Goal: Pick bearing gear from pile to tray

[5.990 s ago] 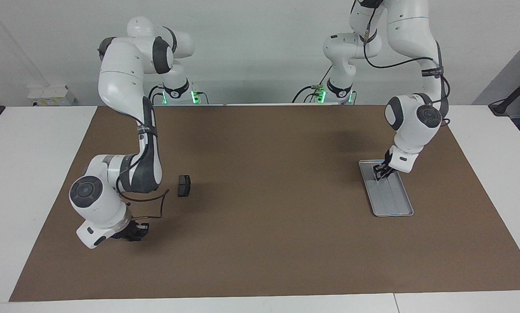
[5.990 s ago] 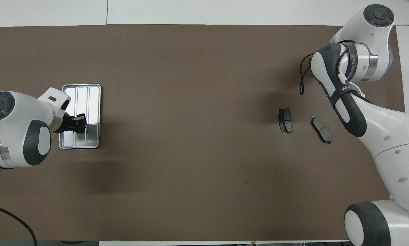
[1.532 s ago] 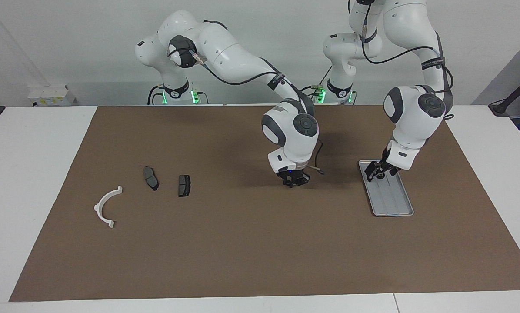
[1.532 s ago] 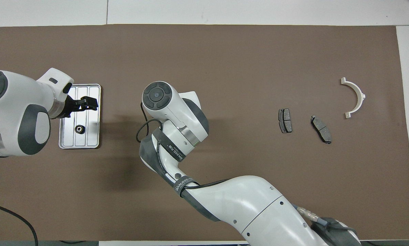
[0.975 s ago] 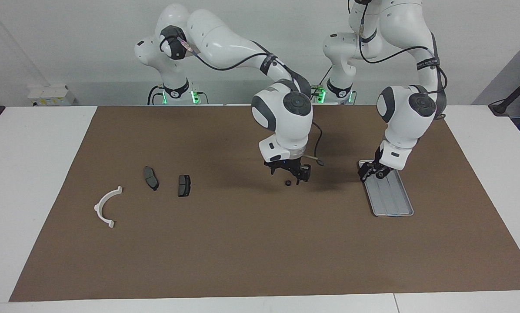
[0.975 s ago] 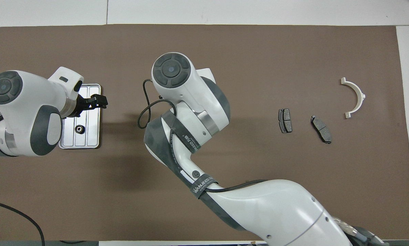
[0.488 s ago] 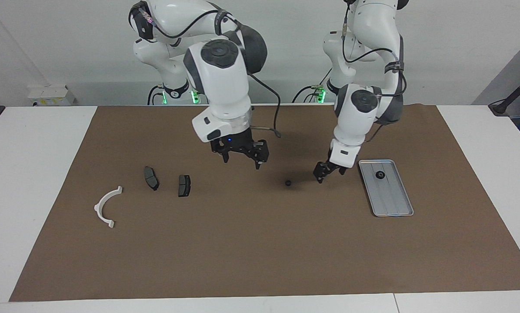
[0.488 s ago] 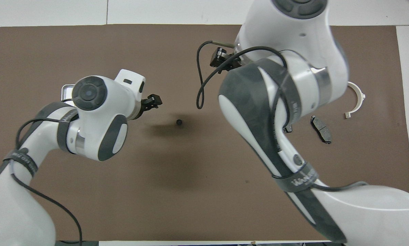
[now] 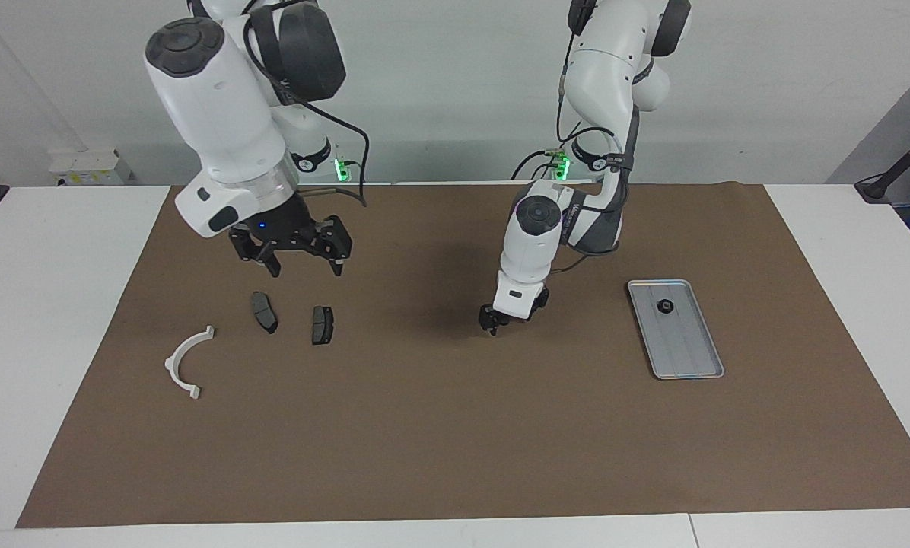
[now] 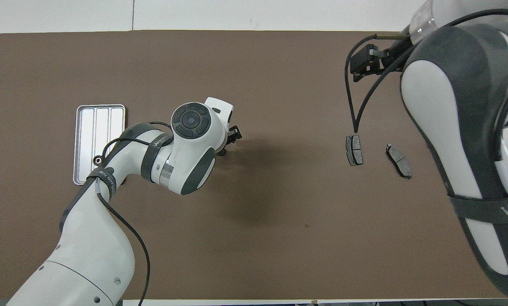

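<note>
The left gripper (image 9: 494,321) is down at the worktop, about midway between the pads and the tray. It is almost fully open and has hold of nothing. If a ring sits under it, the gripper hides it.

The right gripper (image 9: 305,266) hangs in the air over the two pads (image 9: 264,312), jaws spread wide and empty; that arm is moving quickly. The white bracket (image 9: 183,365) lies beside the pads, toward the right arm's end.

Toward the left arm's end is the tray (image 9: 691,354), with one black ring (image 9: 664,306) already lying in the part of it nearer the robots.

A ring like that looks tiny, light, stiff and smooth. I would expect it to skid or roll away at a glancing touch rather than bend or break. The sensible hold is across its outer rim, straddling it squarely and right down at the mat, with a gentle squeeze so it does not pop out sideways.
</note>
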You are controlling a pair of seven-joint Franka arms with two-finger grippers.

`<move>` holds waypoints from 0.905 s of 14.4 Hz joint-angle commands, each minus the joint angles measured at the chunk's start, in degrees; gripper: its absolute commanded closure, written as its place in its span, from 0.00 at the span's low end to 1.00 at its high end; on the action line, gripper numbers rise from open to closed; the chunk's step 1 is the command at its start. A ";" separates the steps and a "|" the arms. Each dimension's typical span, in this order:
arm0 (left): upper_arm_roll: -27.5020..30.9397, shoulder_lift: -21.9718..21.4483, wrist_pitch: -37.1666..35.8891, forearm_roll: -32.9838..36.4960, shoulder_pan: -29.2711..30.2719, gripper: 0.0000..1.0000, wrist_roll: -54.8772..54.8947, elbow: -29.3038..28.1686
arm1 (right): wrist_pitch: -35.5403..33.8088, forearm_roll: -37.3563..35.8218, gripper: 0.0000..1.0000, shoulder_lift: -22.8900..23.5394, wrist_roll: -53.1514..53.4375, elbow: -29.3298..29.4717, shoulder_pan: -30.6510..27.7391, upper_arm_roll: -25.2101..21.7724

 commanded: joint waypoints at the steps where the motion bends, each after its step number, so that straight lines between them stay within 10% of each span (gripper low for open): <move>1: 0.66 -0.58 0.25 0.68 -0.33 0.17 -0.19 -0.62 | 1.06 0.75 0.00 -6.63 -7.56 -9.20 -2.53 -0.61; 7: 0.66 -0.85 0.52 0.68 -1.12 0.42 -1.94 -1.50 | 2.54 -1.88 0.00 -14.55 -12.94 -20.71 -6.50 -0.79; 13: 0.66 -0.85 0.52 0.68 -2.27 0.42 -3.79 -1.59 | 6.76 -6.45 0.00 -20.97 -15.30 -29.86 -7.64 -0.79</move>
